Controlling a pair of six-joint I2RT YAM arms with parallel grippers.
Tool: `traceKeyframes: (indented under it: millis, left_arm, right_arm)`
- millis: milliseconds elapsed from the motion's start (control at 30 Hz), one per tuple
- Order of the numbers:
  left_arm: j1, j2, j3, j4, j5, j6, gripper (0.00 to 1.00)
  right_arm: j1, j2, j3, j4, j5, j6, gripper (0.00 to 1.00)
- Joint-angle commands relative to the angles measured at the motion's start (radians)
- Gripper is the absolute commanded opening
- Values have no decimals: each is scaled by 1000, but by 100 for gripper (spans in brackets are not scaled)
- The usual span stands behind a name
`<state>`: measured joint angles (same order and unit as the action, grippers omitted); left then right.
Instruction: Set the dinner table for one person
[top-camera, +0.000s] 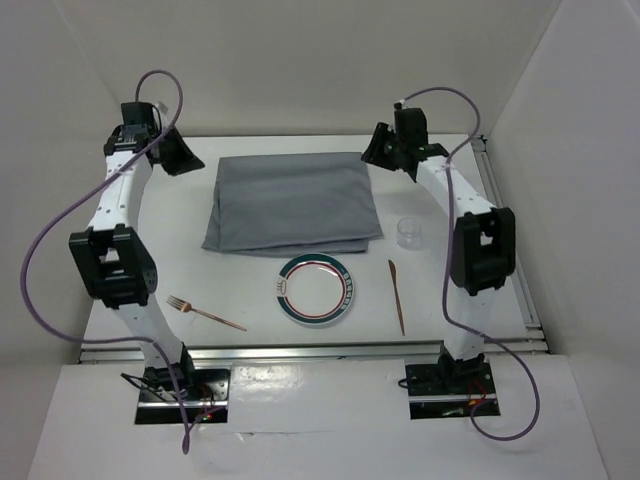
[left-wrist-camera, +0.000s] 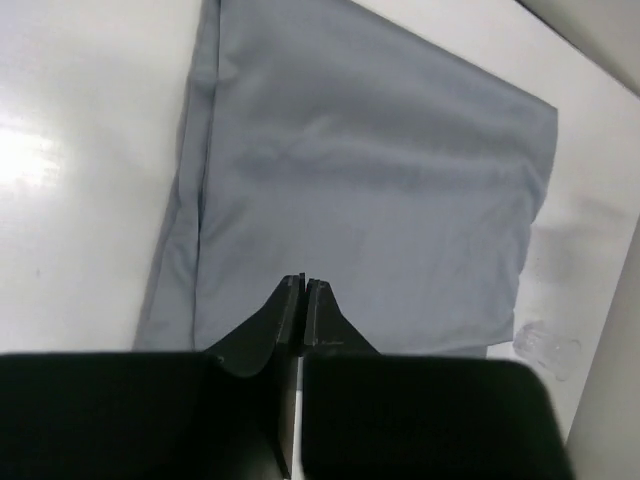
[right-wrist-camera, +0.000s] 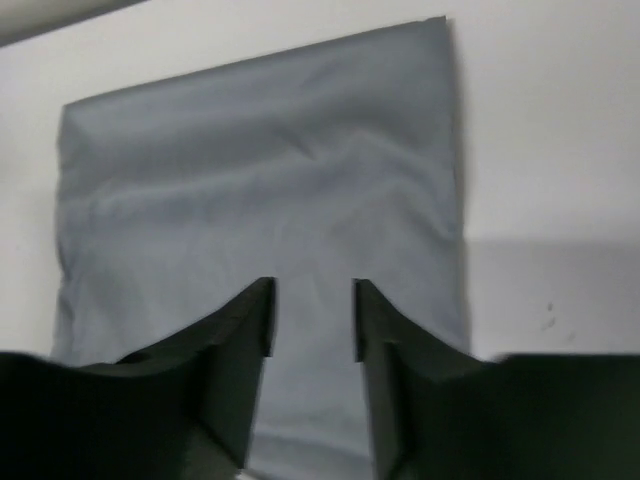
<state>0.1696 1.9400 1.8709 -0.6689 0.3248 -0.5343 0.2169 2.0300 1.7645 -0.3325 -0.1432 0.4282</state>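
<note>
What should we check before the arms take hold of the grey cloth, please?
1. That the left gripper is open: not ok, its fingers are pressed together.
2. That the right gripper is open: ok, there is a clear gap.
3. That nothing lies on the cloth: ok, the plate, fork, knife and glass are all off it.
4. That the cloth lies flat: ok, folded, with slight wrinkles.
5. Gripper height above the cloth: cannot tell.

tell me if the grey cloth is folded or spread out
Folded. The grey rectangular cloth lies as a compact rectangle, with layered edges showing along one side in the left wrist view.
</note>
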Motion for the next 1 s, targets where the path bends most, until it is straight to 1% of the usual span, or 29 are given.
traceKeyframes:
  millis: [0, 33, 67, 100, 133, 167, 200, 233, 267, 333, 367, 400, 467, 700, 833, 900, 967]
  left_arm:
    - [-18, -124, -165, -17, -73, 68, 5]
    - [-31, -140, -262, -5, -73, 80, 5]
    - [-42, -153, -298, -5, -84, 80, 8]
    - [-42, -165, -356, -5, -93, 71, 24]
    - [-42, -165, -384, -5, -93, 71, 36]
    - [-42, -180, -410, 6, -108, 57, 57]
    - [-42, -181, -439, 21, -109, 48, 57]
    - [-42, -181, -485, 61, -83, 48, 64]
    - [-42, -181, -501, 74, -82, 48, 66]
    - [-51, -153, -512, 86, -70, 48, 61]
    - [-51, -138, -512, 86, -70, 48, 55]
    - [-51, -122, -512, 86, -70, 39, 53]
    - [-62, -86, -500, 86, -82, 39, 53]
    - [-82, -15, -478, 43, -127, 28, 53]
    - [-91, -24, -507, 55, -127, 28, 58]
    - [-103, -24, -507, 46, -159, 19, 58]
    - [-104, -24, -507, 37, -159, 19, 60]
  right_arm:
    - [29, -204, -144, 29, 40, 23, 43]
    - [38, -238, -246, 29, 40, 39, 39]
    - [38, -305, -294, 29, 40, 49, 36]
    - [38, -335, -336, 20, 53, 78, 29]
    - [38, -361, -370, 10, 53, 87, 29]
    - [47, -408, -434, -5, 53, 96, 29]
    - [47, -427, -460, -16, 53, 110, 29]
    - [58, -444, -509, -28, 53, 131, 29]
    - [58, -470, -531, -37, 53, 144, 29]
    - [58, -490, -574, -37, 53, 168, 29]
    - [58, -501, -617, -37, 53, 184, 29]
    - [58, -514, -634, -37, 53, 184, 29]
    - [58, -524, -657, -28, 53, 195, 29]
    - [58, -513, -657, -37, 53, 195, 29]
    - [58, -493, -657, -37, 53, 185, 29]
    - [58, -493, -657, -37, 53, 185, 29]
    - [58, -484, -657, -37, 44, 185, 30]
